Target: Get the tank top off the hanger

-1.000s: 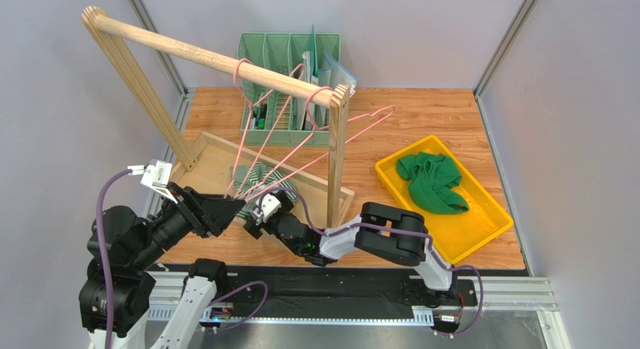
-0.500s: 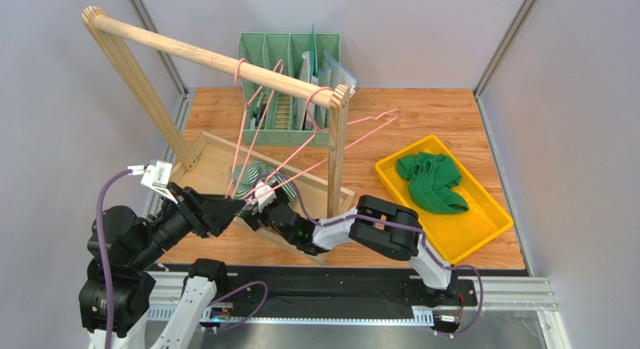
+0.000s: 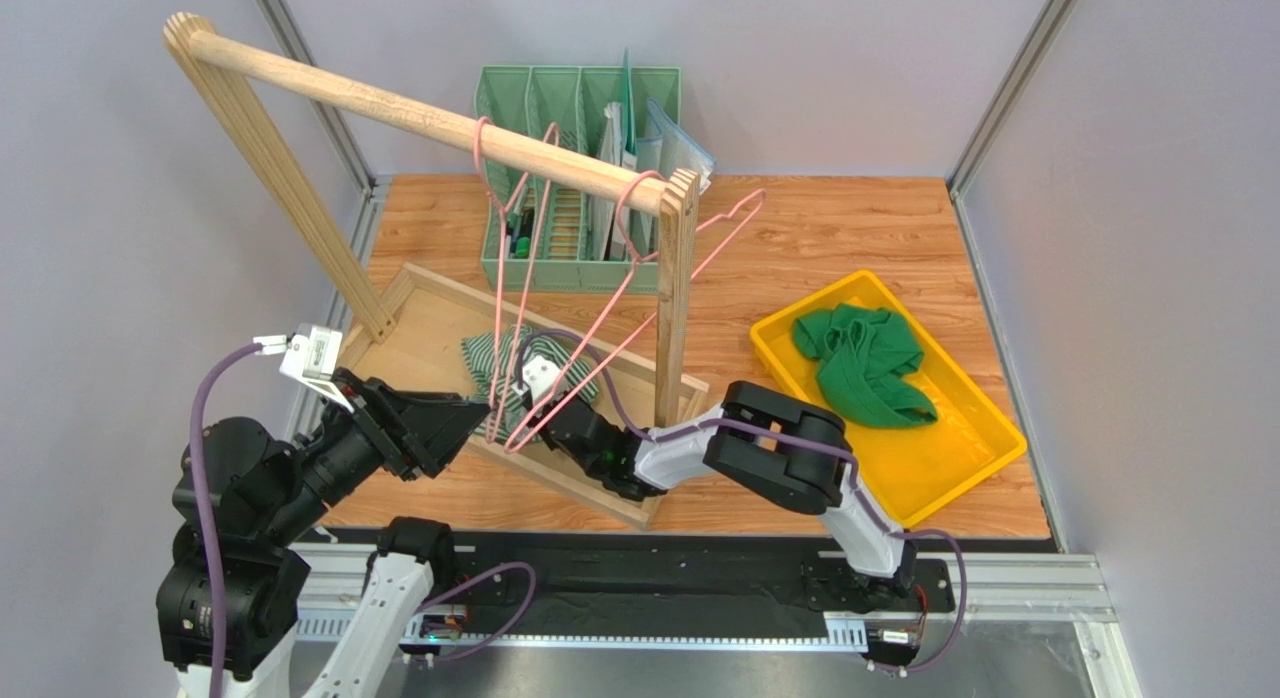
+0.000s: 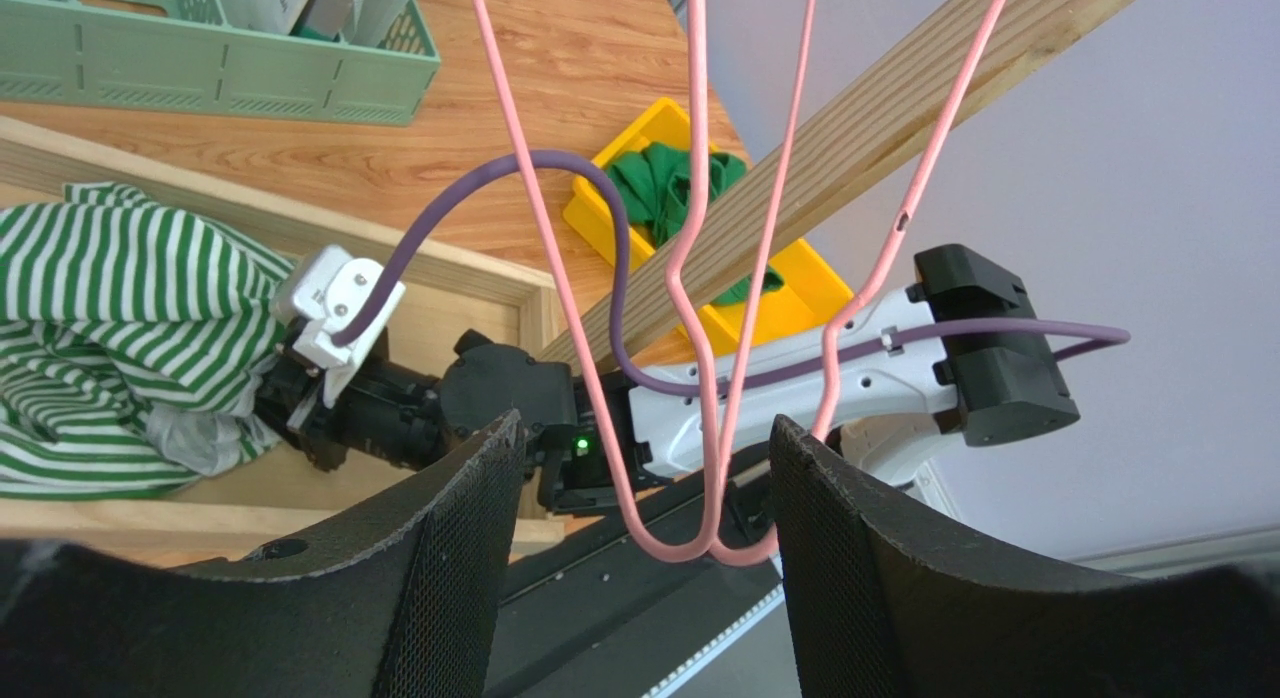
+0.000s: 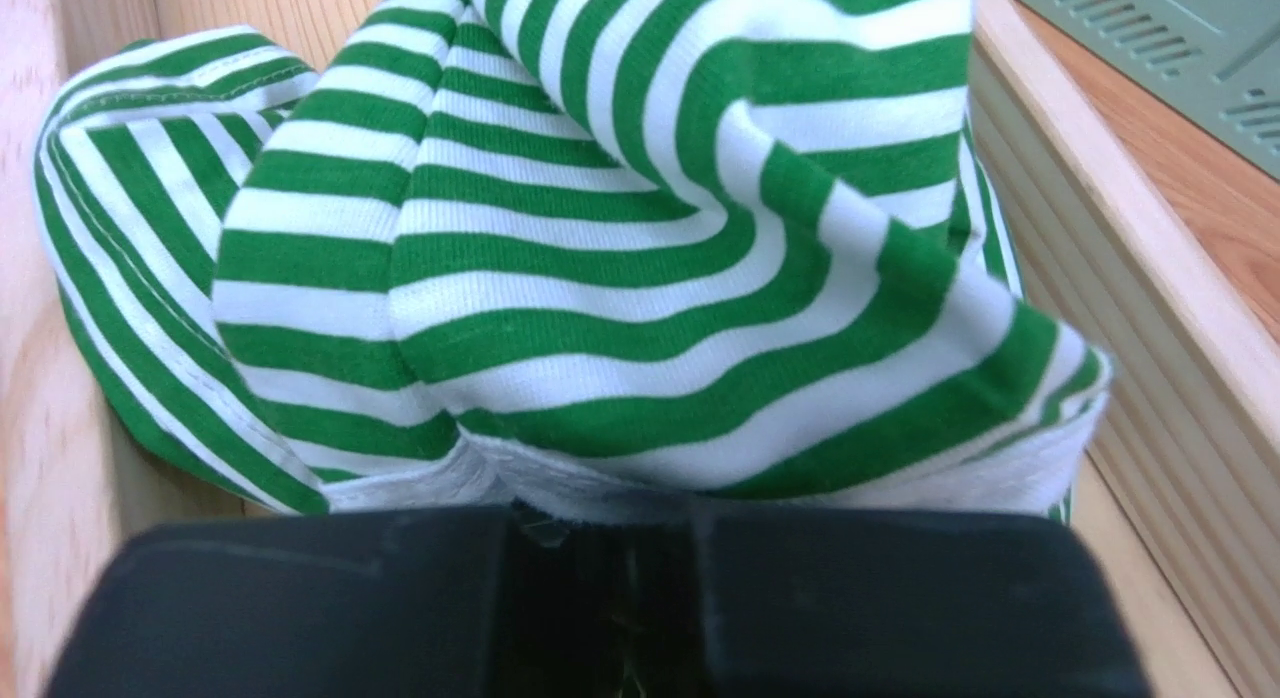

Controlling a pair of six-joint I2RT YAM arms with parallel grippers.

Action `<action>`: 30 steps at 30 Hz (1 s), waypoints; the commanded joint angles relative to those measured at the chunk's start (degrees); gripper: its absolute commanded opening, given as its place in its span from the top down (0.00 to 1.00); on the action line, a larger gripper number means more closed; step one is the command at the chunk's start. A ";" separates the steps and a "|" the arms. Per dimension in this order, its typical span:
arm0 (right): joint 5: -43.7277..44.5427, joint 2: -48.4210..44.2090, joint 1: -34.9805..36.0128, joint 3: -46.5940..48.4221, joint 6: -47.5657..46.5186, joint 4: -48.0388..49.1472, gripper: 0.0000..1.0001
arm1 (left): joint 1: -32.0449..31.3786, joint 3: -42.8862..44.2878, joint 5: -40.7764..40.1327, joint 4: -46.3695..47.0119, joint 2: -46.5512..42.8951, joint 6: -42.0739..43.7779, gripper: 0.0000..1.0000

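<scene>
Jaws of the right gripper (image 5: 624,548), wide a second ago, now clamp the top (image 5: 601,278) bunched in the tray (image 3: 428,331), left gripper (image 4: 643,451) jaws apart round the hanger (image 4: 672,550), the top already off it.

One tank top (image 5: 601,278), one green cloth (image 3: 864,361), one yellow tray (image 3: 950,446), one rack (image 3: 421,121), one organizer (image 3: 579,91), several hangers (image 4: 663,544).
</scene>
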 commanded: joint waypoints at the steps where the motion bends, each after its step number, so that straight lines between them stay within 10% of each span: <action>1: 1.70 -8.25 1.32 -3.65 0.35 -0.86 1.00 | 0.05 -0.43 -0.56 -0.09 -0.82 0.13 0.34; 30: 1.71 -30.94 16.43 -19.22 0.61 -7.62 1.00 | 0.06 -3.69 -0.56 2.55 -1.70 -1.10 0.34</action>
